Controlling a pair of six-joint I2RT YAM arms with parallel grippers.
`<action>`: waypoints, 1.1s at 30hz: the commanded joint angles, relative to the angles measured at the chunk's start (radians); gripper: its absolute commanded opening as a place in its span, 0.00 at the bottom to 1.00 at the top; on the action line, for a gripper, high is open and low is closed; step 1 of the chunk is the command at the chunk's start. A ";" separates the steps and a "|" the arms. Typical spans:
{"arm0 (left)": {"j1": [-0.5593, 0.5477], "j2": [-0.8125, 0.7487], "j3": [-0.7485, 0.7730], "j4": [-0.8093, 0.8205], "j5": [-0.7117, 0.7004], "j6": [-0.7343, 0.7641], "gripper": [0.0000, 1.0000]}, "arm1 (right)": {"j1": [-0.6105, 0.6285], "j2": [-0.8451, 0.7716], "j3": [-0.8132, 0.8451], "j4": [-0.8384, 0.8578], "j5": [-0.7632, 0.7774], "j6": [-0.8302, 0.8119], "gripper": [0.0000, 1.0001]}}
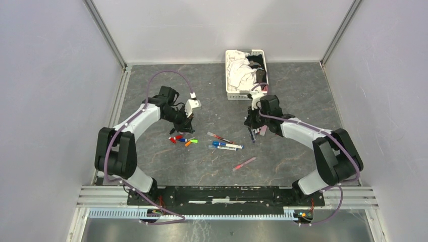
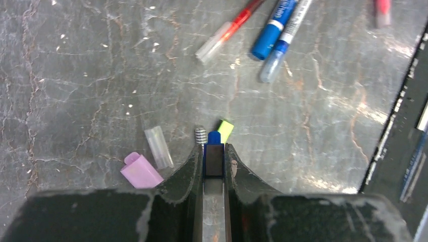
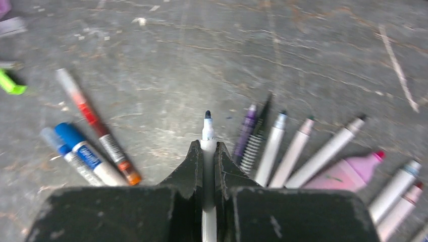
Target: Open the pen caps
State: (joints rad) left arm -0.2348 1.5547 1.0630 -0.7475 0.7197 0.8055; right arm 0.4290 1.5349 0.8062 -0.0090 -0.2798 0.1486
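Where pale walls [image 1: 50,75] enclose marbled table [image 1: 303,91], left pincer [image 2: 214,150] clamps cap [image 2: 214,137], right pincer [image 3: 207,150] pen [image 3: 207,132].

I can read no word anywhere. The blue pen [image 2: 272,27] lying on the counter [image 2: 101,75] carries white lettering along its barrel, but my left wrist view cuts it off and my right wrist view blurs it.

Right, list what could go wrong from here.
The right hand is shut on a thin white pen with a bare black tip; lowered carelessly, it could smear the grey table or knock the uncapped pens beside it. The small blue plastic cap in the left hand may roll if dropped among the loose caps.
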 commanded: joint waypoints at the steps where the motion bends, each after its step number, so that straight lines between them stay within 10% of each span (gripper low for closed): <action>1: 0.000 0.053 0.003 0.178 -0.081 -0.097 0.07 | -0.003 -0.051 -0.045 0.080 0.259 0.066 0.00; 19: -0.020 0.088 -0.030 0.220 -0.140 -0.137 0.49 | -0.019 0.066 -0.058 0.141 0.391 0.124 0.05; 33: 0.009 -0.087 0.205 -0.033 -0.084 -0.223 1.00 | -0.019 -0.016 -0.108 0.143 0.436 0.105 0.35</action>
State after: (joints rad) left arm -0.2424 1.5475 1.1732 -0.6964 0.5896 0.6552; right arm 0.4114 1.5917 0.7101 0.1120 0.1184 0.2569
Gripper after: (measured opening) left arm 0.977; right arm 0.349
